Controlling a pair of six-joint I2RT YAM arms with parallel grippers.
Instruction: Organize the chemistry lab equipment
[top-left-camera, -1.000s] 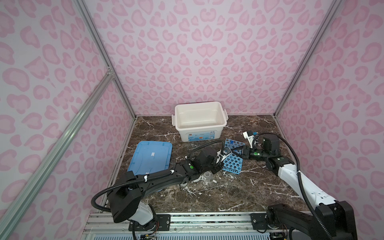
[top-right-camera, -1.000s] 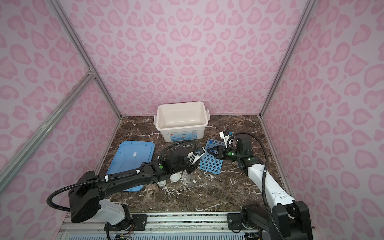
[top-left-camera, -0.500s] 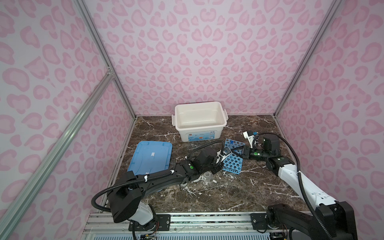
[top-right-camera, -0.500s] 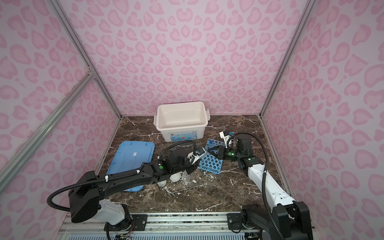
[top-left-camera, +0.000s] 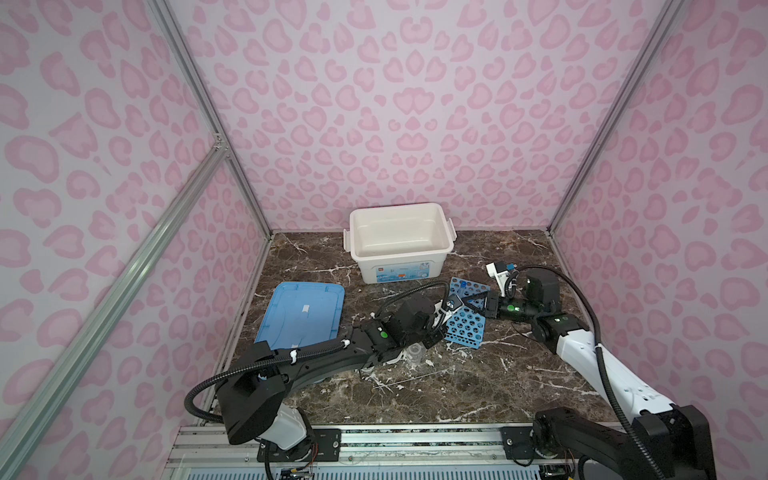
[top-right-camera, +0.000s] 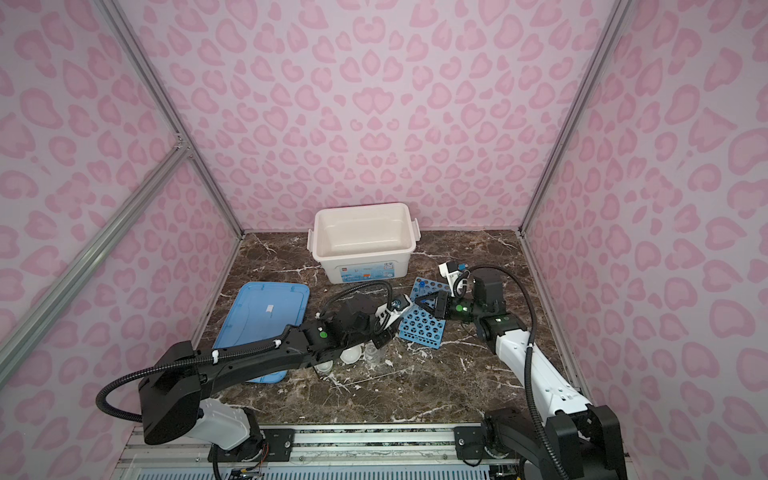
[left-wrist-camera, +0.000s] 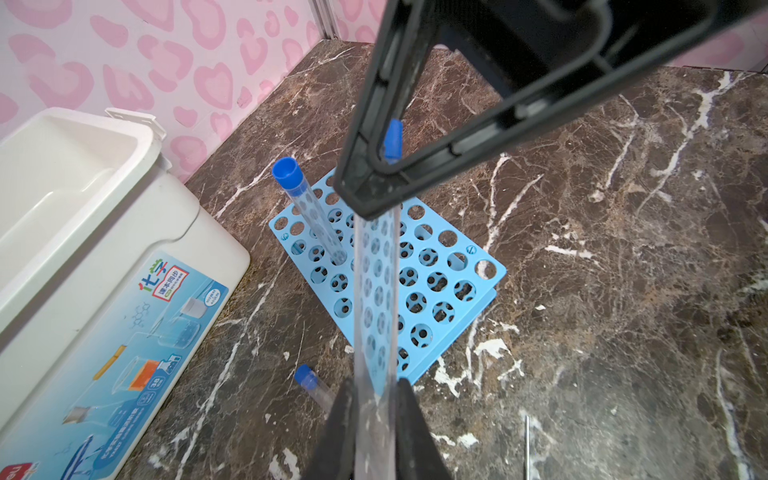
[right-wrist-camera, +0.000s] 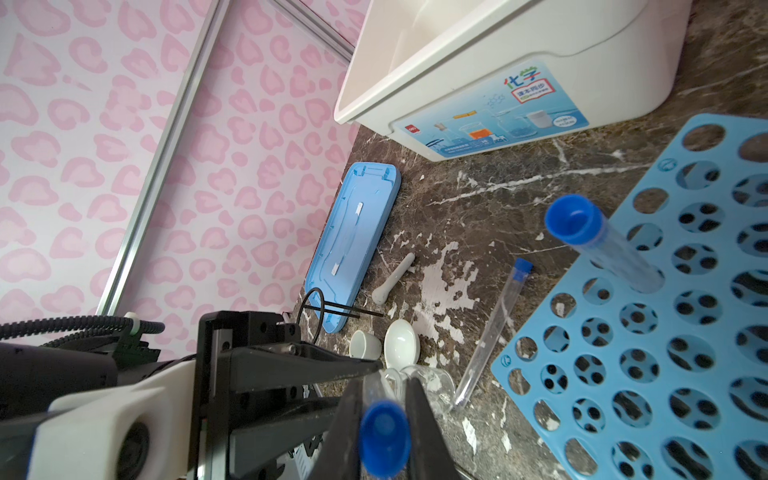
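The left gripper (left-wrist-camera: 376, 392) is clamped narrowly on the lower end of a clear blue-capped tube (left-wrist-camera: 376, 291). The right gripper (right-wrist-camera: 384, 388) pinches that tube just below its blue cap (right-wrist-camera: 384, 432), so the tube spans between the two grippers over the blue perforated rack (left-wrist-camera: 482, 253). A second tube (left-wrist-camera: 316, 216) stands tilted in a rack hole on the side near the white storage box (left-wrist-camera: 124, 232). A third tube (right-wrist-camera: 494, 328) lies on the marble table (left-wrist-camera: 623, 291) just beside the rack. Farther out sit the small clear beaker (right-wrist-camera: 432, 380), white shallow dish (right-wrist-camera: 401, 343), white cup (right-wrist-camera: 365, 344) and white pestle (right-wrist-camera: 392, 276). The black wire ring stand (right-wrist-camera: 316, 307) lies by a corner of the blue lid (right-wrist-camera: 353, 241).
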